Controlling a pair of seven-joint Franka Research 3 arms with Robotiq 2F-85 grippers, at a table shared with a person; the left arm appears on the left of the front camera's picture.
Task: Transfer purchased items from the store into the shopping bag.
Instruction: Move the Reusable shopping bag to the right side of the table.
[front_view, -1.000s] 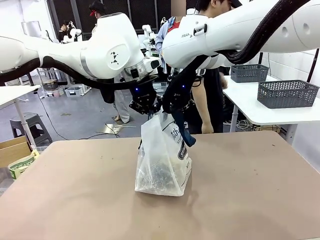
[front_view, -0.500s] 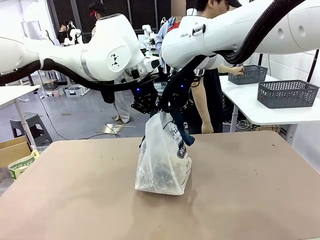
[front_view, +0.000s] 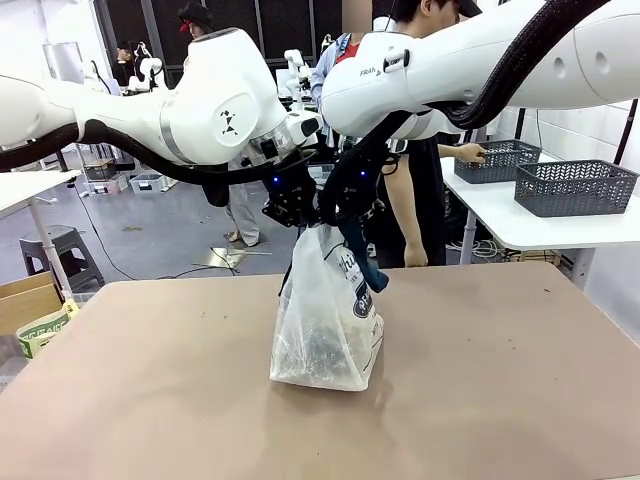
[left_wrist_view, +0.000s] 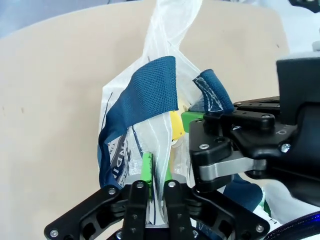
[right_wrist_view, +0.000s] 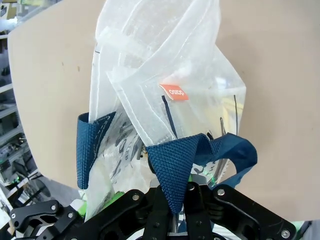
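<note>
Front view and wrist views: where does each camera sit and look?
Front view: fixed on the robot's side, faces the person across the table; left arm, right arm show.
Left wrist view: on the left arm, looks down at the shopping bag; left end effector, right end effector beside.
Right wrist view: on the right arm, looks down at the blue handle; right end effector below.
Shared: the bag.

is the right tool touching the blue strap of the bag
Touching. The right wrist view shows the right tool pinched shut on the blue strap of the bag; the strap runs straight down into its closed jaws.
</note>
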